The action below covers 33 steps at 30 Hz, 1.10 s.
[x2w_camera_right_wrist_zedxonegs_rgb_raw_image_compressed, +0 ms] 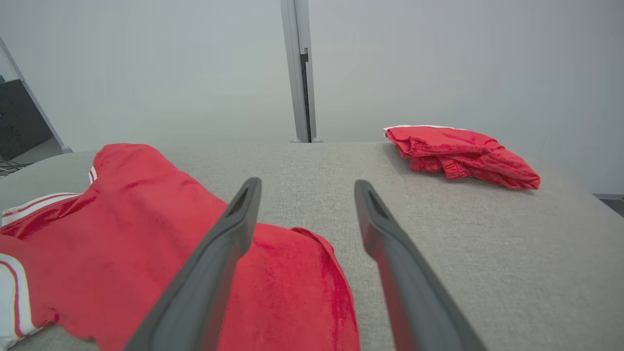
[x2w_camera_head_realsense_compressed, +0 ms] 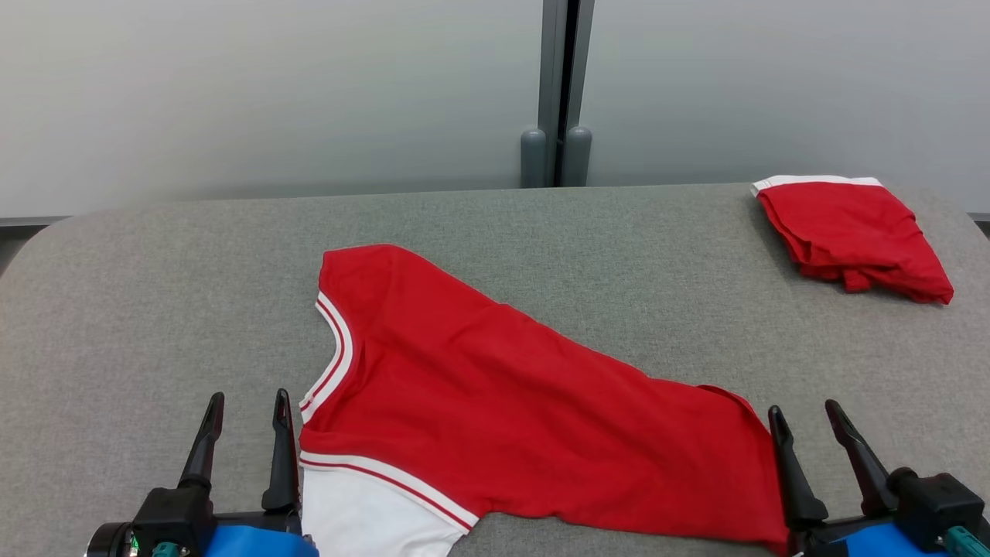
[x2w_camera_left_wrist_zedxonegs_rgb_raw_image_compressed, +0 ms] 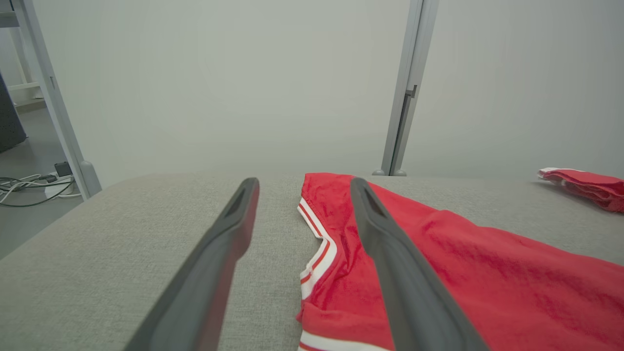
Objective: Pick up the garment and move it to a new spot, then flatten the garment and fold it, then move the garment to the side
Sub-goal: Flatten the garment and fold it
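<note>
The garment (x2w_camera_head_realsense_compressed: 495,394) is a red shirt with white-and-red striped trim and a white sleeve, lying spread across the near middle of the grey table, collar toward the left. It also shows in the left wrist view (x2w_camera_left_wrist_zedxonegs_rgb_raw_image_compressed: 463,273) and the right wrist view (x2w_camera_right_wrist_zedxonegs_rgb_raw_image_compressed: 146,234). My left gripper (x2w_camera_head_realsense_compressed: 249,404) stands open at the lower left, just beside the collar, holding nothing. My right gripper (x2w_camera_head_realsense_compressed: 806,413) stands open at the lower right by the garment's hem corner, with nothing between its fingers. In the wrist views the left gripper (x2w_camera_left_wrist_zedxonegs_rgb_raw_image_compressed: 302,187) and the right gripper (x2w_camera_right_wrist_zedxonegs_rgb_raw_image_compressed: 306,187) show spread fingers above the cloth.
A second red garment (x2w_camera_head_realsense_compressed: 851,236), folded, lies at the table's far right corner. The grey padded table (x2w_camera_head_realsense_compressed: 155,294) has rounded corners and a pale wall with a grey post (x2w_camera_head_realsense_compressed: 558,93) behind. Cables (x2w_camera_left_wrist_zedxonegs_rgb_raw_image_compressed: 29,185) lie on the floor to the left.
</note>
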Motion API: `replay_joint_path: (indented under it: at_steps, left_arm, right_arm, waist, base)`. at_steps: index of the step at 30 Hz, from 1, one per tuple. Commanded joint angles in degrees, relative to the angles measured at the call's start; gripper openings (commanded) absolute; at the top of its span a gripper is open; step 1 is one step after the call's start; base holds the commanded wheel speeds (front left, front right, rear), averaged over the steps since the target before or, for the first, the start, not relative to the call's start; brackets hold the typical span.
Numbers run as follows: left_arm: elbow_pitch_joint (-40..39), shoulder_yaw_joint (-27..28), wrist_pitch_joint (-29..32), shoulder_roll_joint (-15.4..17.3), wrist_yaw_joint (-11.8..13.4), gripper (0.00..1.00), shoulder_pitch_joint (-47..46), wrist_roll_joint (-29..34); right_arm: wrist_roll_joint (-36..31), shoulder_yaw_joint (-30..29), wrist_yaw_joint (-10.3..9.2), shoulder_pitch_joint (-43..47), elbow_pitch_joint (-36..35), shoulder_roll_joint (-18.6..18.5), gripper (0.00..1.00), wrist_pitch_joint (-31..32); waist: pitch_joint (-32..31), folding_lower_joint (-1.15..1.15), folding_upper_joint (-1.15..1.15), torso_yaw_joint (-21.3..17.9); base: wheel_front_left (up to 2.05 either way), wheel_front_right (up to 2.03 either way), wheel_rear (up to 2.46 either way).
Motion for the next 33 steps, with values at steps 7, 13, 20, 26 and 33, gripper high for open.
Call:
replay_joint_path:
  at_steps: [7,13,20,26,33]
  left_arm:
    - [-0.3,-0.1,-0.3,0.0,0.7,1.0,1.5,1.7]
    - [-0.6,0.3,-0.3,0.0,1.1,1.0,2.3,2.4]
    - [-0.2,0.5,-0.3,0.0,1.1,1.0,3.0,2.9]
    - [0.0,0.7,-0.3,0.0,1.0,1.0,2.8,3.2]
    - [0.8,0.7,-0.3,0.3,0.7,1.0,2.1,3.5]
  right_arm:
    - [-2.9,1.7,0.03,-0.8,-2.2,2.3,1.0,-2.1]
    - [-4.5,2.1,0.03,2.3,-2.6,3.8,1.0,-2.3]
    - [-5.1,0.3,0.03,4.4,-2.2,4.3,1.0,-2.3]
    - [-5.1,-0.2,0.03,4.3,-2.4,4.4,1.0,-2.3]
    - [-4.4,-0.7,0.03,4.0,-1.5,4.4,1.0,-2.3]
  waist:
    - [-1.9,0.0,0.0,1.0]
    - [-2.6,0.0,0.0,2.0]
    - [-2.6,0.0,0.0,1.9]
    - [-2.5,0.0,0.0,1.8]
    - [-2.3,0.0,0.0,1.7]
  base:
    - [0.0,0.0,0.0]
    - [0.0,0.0,0.0]
    - [0.0,0.0,0.0]
    - [0.0,0.0,0.0]
    - [0.0,0.0,0.0]
